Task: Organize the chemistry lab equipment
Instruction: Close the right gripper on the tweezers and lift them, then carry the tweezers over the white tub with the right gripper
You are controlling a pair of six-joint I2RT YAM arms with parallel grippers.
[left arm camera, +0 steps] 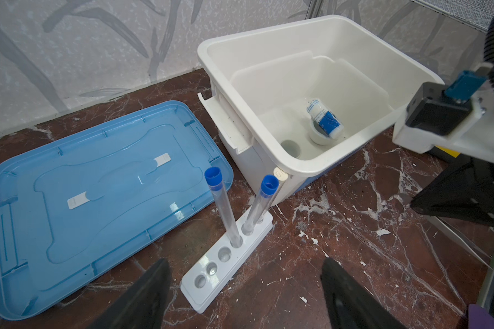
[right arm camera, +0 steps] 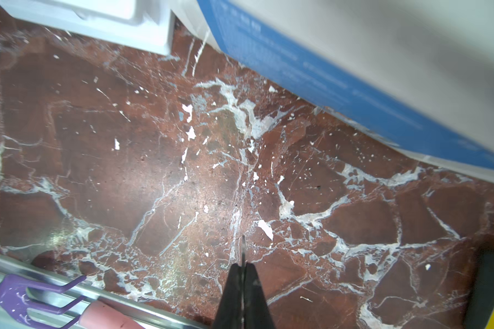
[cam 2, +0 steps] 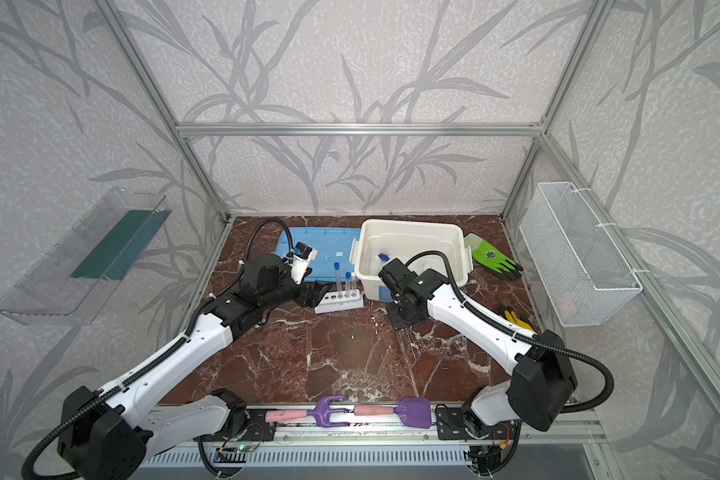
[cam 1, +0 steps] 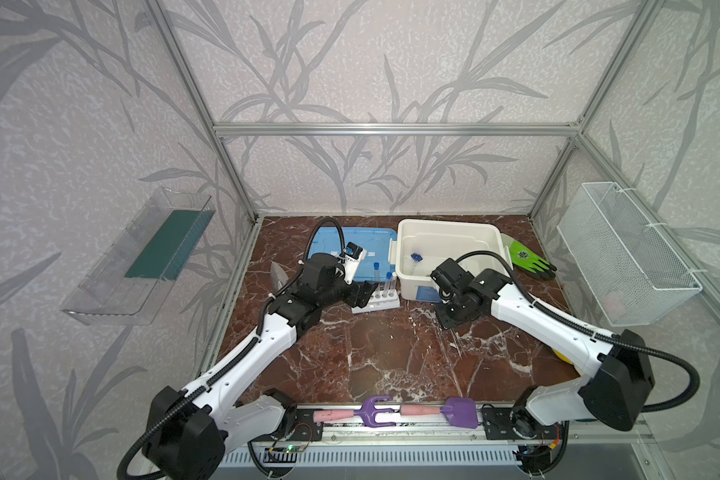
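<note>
The white six-hole rack [left arm camera: 211,279] is being framed just ahead of the spread left gripper [left arm camera: 246,260], while a blurred, unreadable blue label [right arm camera: 340,85] is being faced by the pressed-together right gripper [right arm camera: 243,266].

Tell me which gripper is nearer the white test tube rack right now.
Left. The left gripper, open, is well above and short of the empty end of the rack. The right gripper, shut, points down at the table before the white bin, beyond the rack's other end.
</note>
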